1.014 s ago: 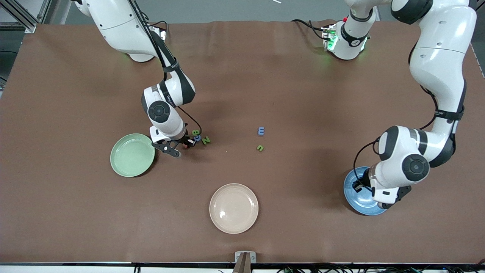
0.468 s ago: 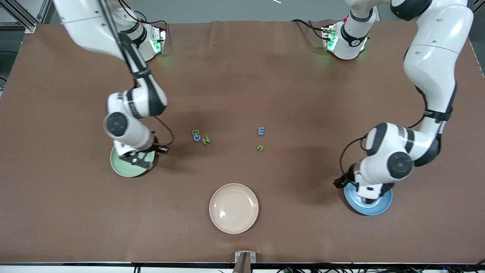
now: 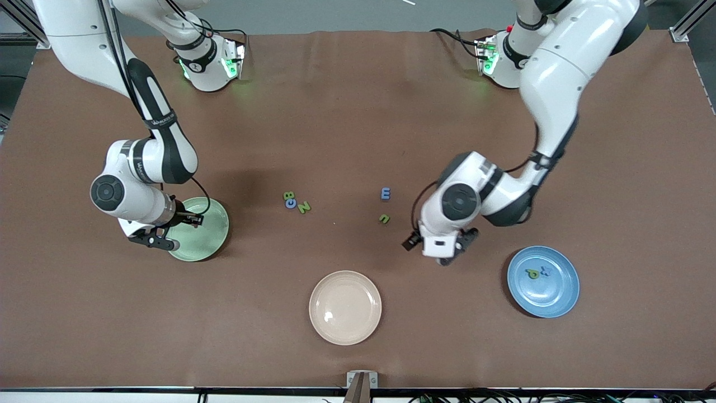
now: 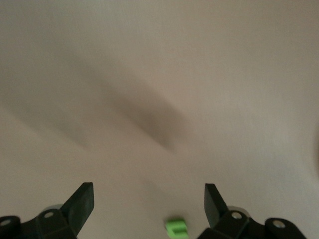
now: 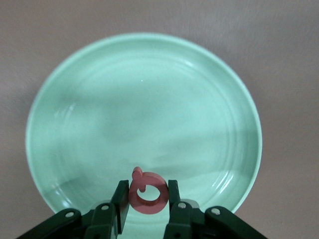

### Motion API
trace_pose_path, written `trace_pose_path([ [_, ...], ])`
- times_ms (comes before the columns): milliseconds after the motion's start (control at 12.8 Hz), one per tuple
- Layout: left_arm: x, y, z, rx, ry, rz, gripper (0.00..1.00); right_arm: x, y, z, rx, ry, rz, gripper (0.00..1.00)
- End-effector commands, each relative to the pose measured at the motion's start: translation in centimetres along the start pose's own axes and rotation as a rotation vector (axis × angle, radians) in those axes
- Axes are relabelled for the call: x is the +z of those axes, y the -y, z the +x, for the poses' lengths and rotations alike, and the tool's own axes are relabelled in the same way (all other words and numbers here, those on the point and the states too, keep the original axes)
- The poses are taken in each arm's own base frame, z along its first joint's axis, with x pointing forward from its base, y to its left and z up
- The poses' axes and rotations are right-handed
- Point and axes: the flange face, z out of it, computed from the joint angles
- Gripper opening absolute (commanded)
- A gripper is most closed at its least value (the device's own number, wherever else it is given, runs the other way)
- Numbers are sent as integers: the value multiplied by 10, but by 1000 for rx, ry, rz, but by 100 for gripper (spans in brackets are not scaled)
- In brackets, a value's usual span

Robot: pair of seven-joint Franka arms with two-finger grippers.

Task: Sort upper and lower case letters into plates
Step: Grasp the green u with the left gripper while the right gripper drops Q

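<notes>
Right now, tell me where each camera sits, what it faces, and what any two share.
Front view: high across the table, facing both arms; shows the left pincer, the right pincer and all plates.
Left wrist view: on the left arm, facing bare table and a green letter; its open fingers show.
Right wrist view: on the right arm, over the mint plate, pincer shut on the red letter.
Shared: the mint plate, front and right wrist.

High front camera faces both arms; wrist cameras look closely down at the table (image 3: pixel 358 112).

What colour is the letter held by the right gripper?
Red; the letter shows best in the right wrist view, pinched in the right gripper above the mint green plate.
</notes>
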Motion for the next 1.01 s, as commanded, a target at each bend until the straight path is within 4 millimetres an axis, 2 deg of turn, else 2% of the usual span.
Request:
trace_pose_path([
  [0, 19, -6, -32, -72, -11, -7, 89, 15, -1, -11, -10, 23, -6, 1],
  [78, 28, -7, -40, -117, -8, -15, 87, 17, -2, -10, -9, 28, -7, 2],
  [156, 34, -6, -44, -165, -6, -23, 85, 16, -2, -10, -9, 28, -7, 18],
  [234, 40, -6, -50, -173, -2, -29, 82, 15, -2, -9, -9, 26, -6, 61],
  [312, 45, -6, -60, -180, 0, -27, 80, 13, -1, -9, -9, 25, -5, 100],
  [624, 60, -10, -67, -250, 5, -55, 77, -16, 21, -2, 36, 34, 4, 100],
  [780, 69, -10, -74, -247, 10, -52, 68, -24, 61, -13, 89, 15, 1, 100],
  [936, 68, -10, -71, -262, 11, -53, 58, -20, 107, -32, 153, -12, -1, 100],
])
